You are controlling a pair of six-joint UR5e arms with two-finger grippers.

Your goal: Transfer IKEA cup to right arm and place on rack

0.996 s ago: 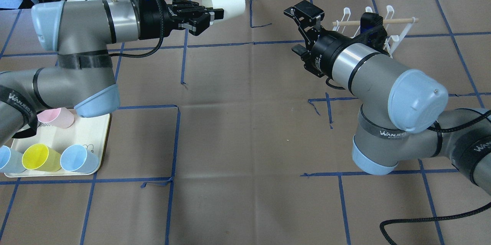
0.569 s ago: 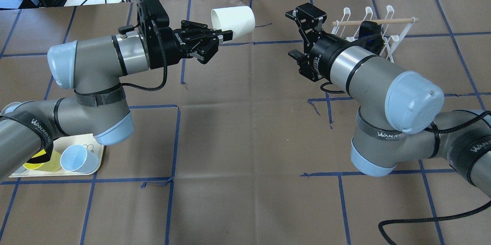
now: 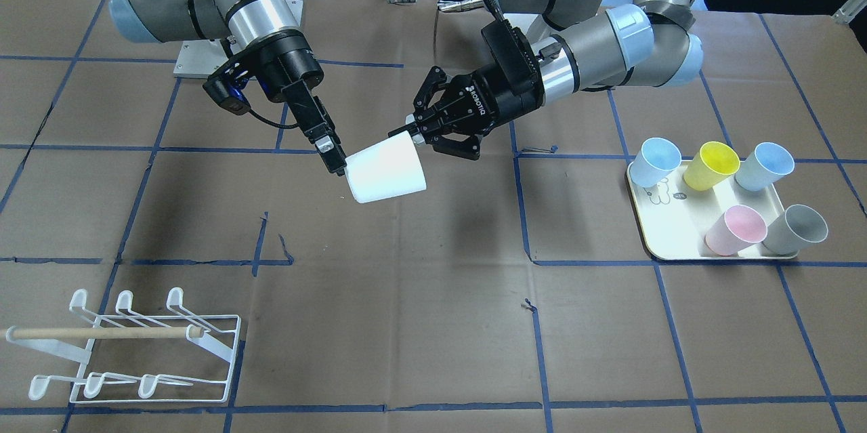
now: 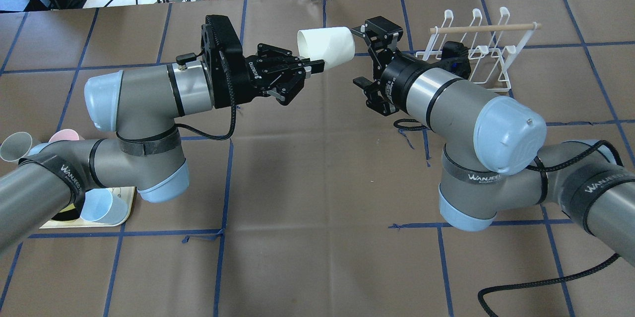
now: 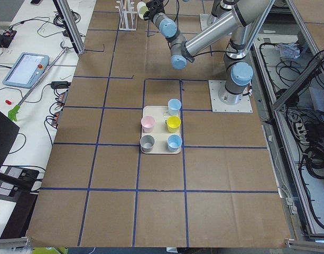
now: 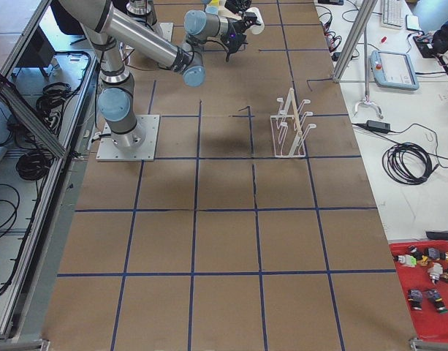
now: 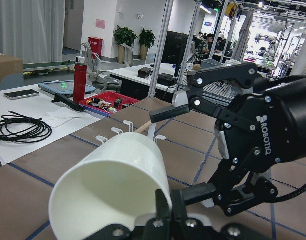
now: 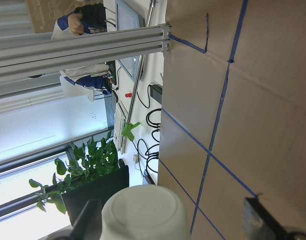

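The left gripper (image 4: 317, 65) pinches the rim of the white cup (image 4: 330, 45), one finger inside the mouth and one outside. It holds the cup on its side in the air between the arms, toward the operators' edge. The right gripper (image 4: 369, 55) stands wide, its fingers (image 8: 256, 220) flanking the cup's closed base, not clamped. The rack (image 3: 101, 333) sits near the operators' edge on the robot's right. A cream tray (image 3: 677, 253) with five coloured cups lies on its left.
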